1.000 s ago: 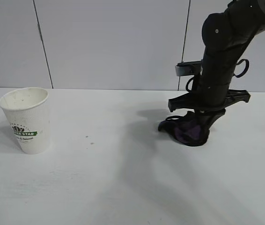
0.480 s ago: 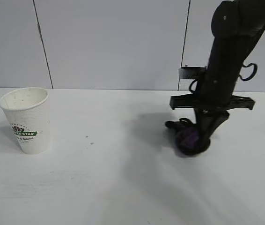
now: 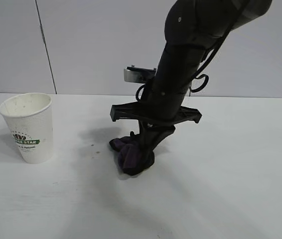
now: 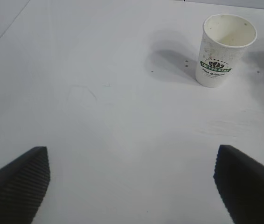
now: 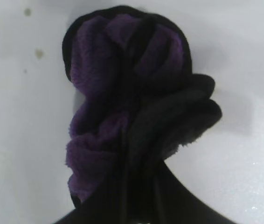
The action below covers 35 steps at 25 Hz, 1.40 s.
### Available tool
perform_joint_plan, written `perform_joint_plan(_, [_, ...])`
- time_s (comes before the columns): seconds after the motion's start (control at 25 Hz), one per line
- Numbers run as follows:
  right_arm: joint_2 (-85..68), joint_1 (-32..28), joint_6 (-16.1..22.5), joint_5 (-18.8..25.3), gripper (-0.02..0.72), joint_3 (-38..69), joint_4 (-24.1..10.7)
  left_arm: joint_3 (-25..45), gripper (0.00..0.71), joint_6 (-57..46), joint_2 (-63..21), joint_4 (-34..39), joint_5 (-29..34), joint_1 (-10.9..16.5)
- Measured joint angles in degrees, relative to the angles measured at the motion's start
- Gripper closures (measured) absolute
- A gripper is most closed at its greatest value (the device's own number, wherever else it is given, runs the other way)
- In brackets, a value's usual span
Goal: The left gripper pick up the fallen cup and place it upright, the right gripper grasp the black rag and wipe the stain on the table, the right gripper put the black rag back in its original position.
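The white cup (image 3: 29,127) with its green logo stands upright at the table's (image 3: 230,194) left; in the left wrist view the cup (image 4: 223,51) is far ahead. My left gripper (image 4: 132,186) hangs open over bare tabletop, with nothing between its fingers (image 4: 17,184). It is out of the exterior view. My right gripper (image 3: 141,148) points down at mid-table, shut on the black rag (image 3: 131,157), which presses on the surface. The rag (image 5: 122,88) shows purple folds. Of the stain I see only tiny brownish specks (image 3: 92,145) beside the rag, with specks (image 5: 38,53) in the right wrist view.
Pale grey wall panels (image 3: 116,45) back the table. The right arm (image 3: 181,74) leans in from the upper right over the middle.
My right gripper has dragged the rag leftward across the table, from the right side to the middle, close to the specks. The cup and left gripper have not moved.
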Motion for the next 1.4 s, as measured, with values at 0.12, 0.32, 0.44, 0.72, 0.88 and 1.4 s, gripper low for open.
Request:
perform_joint_plan(0.12, [0.00, -0.05, 0.23, 0.39, 0.643, 0.00, -1.23, 0.00, 0.023, 0.00, 0.00, 0.00, 0.00, 0.00])
perform_joint_plan(0.32, [0.00, -0.05, -0.17, 1.71, 0.246, 0.00, -1.37, 0.00, 0.023, 0.00, 0.00, 0.00, 0.00, 0.00])
perform_joint_plan(0.44, [0.00, -0.05, -0.18, 1.71, 0.102, 0.00, -1.37, 0.00, 0.023, 0.00, 0.00, 0.00, 0.00, 0.00])
perform_joint_plan(0.72, [-2.15, -2.91, 3.79, 2.45, 0.120, 0.00, -3.47, 0.00, 0.023, 0.00, 0.00, 0.00, 0.00, 0.00])
perform_joint_plan(0.88, [-6.39, -7.99, 8.28, 4.99, 0.150, 0.00, -11.75, 0.00, 0.023, 0.00, 0.00, 0.00, 0.00, 0.00])
perform_joint_plan(1.4, [-28.72, -30.94, 12.27, 16.26, 0.159, 0.00, -29.36, 0.00, 0.023, 0.00, 0.00, 0.00, 0.00, 0.00])
